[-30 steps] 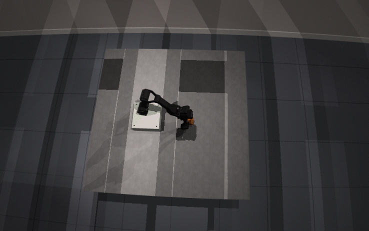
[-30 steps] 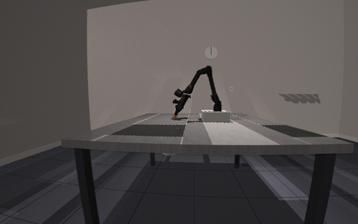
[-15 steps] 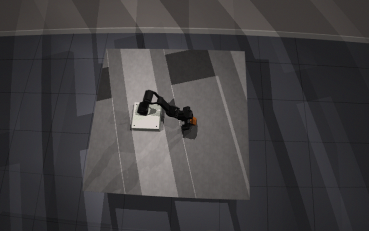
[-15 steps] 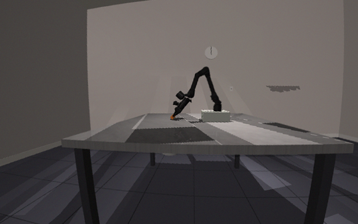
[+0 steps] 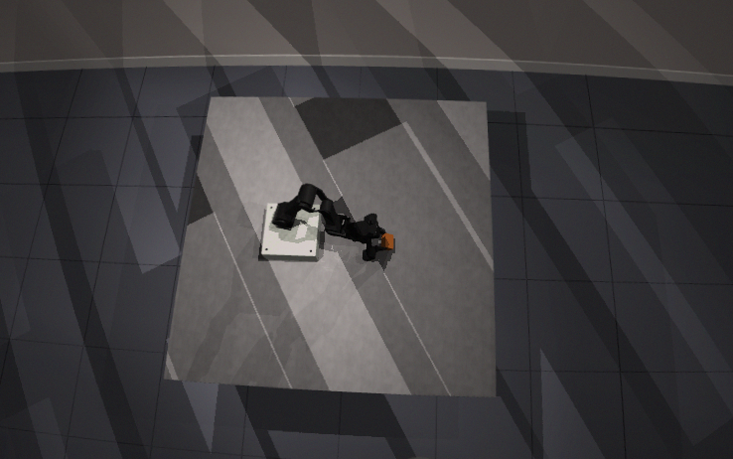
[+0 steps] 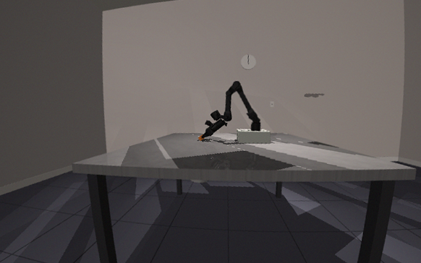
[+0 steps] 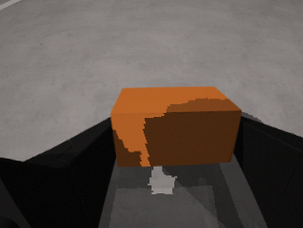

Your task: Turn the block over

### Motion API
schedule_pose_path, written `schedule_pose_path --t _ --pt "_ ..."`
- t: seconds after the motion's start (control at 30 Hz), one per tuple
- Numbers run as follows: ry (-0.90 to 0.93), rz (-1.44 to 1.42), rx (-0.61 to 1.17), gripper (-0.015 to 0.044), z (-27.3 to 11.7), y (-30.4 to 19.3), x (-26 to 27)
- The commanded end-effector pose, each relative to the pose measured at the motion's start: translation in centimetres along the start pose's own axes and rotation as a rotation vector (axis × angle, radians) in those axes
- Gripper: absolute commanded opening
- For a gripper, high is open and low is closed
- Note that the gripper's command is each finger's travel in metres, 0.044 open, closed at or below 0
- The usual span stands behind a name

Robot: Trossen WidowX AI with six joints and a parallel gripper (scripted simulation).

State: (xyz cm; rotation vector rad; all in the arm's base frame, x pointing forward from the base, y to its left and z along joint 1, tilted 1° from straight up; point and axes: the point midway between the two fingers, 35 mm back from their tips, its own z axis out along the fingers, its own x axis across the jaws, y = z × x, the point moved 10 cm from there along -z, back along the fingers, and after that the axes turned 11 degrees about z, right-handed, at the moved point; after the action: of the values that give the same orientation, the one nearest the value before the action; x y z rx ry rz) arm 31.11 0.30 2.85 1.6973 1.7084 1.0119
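Top view: orange block [image 5: 388, 240] is gripped in the pincer [image 5: 379, 243], near the worktop [image 5: 443, 335] centre. Exterior view: block [image 6: 200, 138] is seen low at the worktop [image 6: 334, 159] surface; contact cannot be told. Wrist view: block [image 7: 175, 126] is clamped between dark fingers; no marking is visible.

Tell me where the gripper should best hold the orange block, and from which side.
Hold the orange block across its two flat, parallel side faces, as the gripper does now, shut on it from behind and above at a slant. This leaves its top and bottom free for turning.
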Motion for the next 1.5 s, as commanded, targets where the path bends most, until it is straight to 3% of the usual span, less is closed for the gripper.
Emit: schedule_pose_path --t 0.0,0.47,1.07,1.47 --pt "0.004 0.012 -0.023 0.0 -0.1 -1.6 -0.2" --pt "0.034 0.014 -0.193 0.0 -1.5 -4.0 -0.5" --pt "0.038 0.013 -0.216 0.0 -1.7 -4.0 -0.5" --pt "0.038 0.013 -0.216 0.0315 -1.7 -4.0 -0.5"
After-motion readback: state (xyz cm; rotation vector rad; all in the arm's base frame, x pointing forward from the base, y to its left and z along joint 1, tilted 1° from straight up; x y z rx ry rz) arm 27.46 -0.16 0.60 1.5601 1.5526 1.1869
